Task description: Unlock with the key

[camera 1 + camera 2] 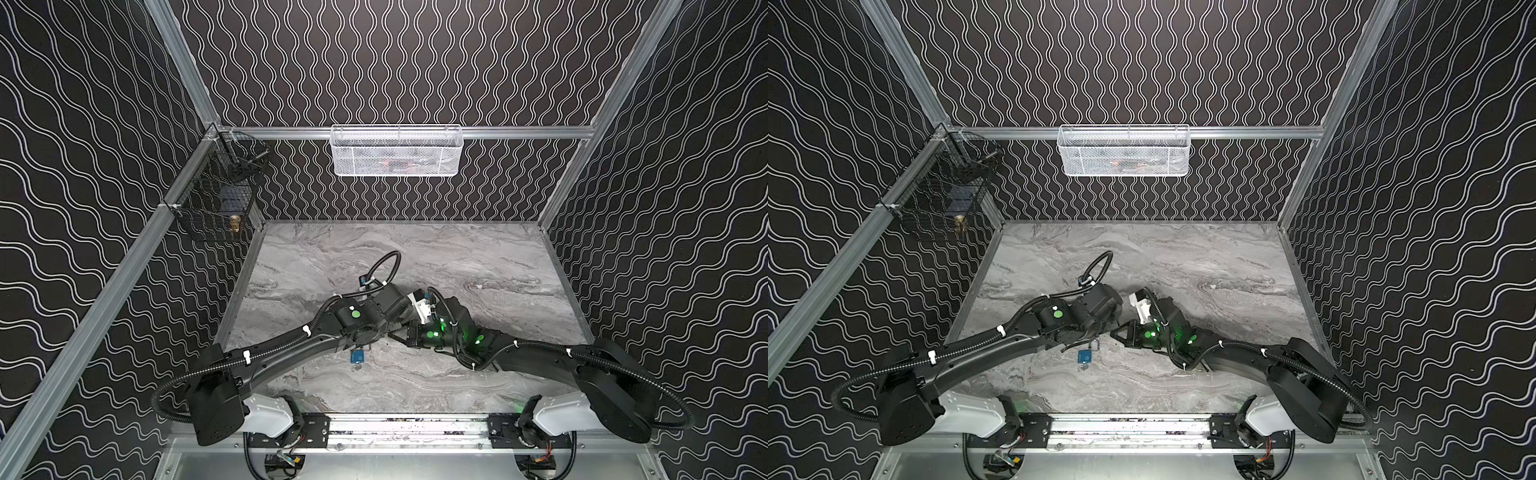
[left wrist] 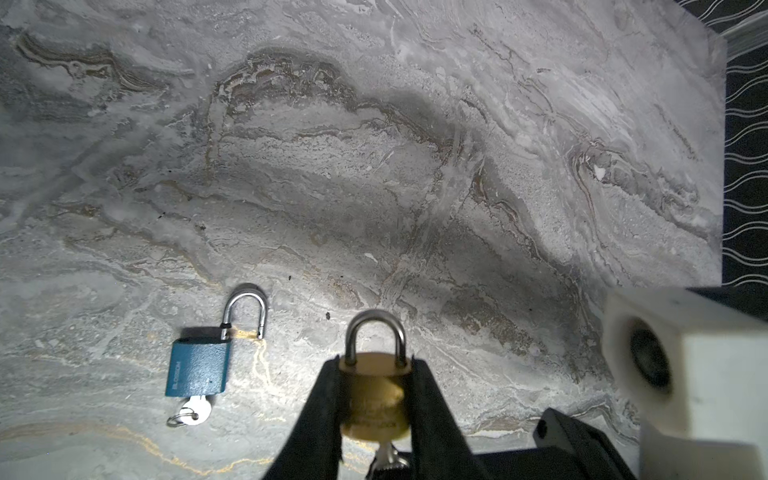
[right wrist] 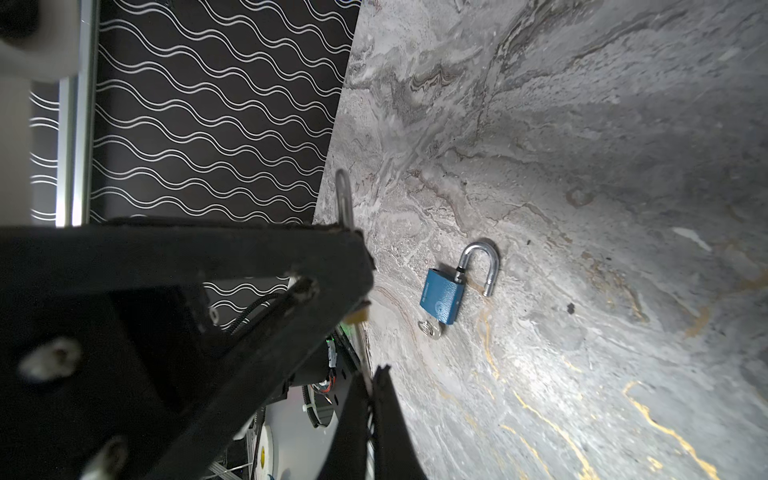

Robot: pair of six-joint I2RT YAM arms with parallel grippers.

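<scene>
Clearly in the left wrist view, the left gripper (image 2: pixel 376 368) pinches the brass padlock (image 2: pixel 374 399).
From above, arms (image 1: pixel 291 345) cover most of it; right gripper (image 3: pixel 374 376) pinches its key (image 2: pixel 388 457); blue padlock (image 2: pixel 198 368) lies open nearby.

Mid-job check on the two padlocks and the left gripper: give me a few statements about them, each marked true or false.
1. The left gripper grips the brass padlock. True.
2. The brass padlock's shackle is sprung open. False: both of its legs sit in the body.
3. The blue padlock lies on the table with its shackle open. True.
4. The blue padlock has no key in it. False: a key sticks out of its bottom.
</scene>
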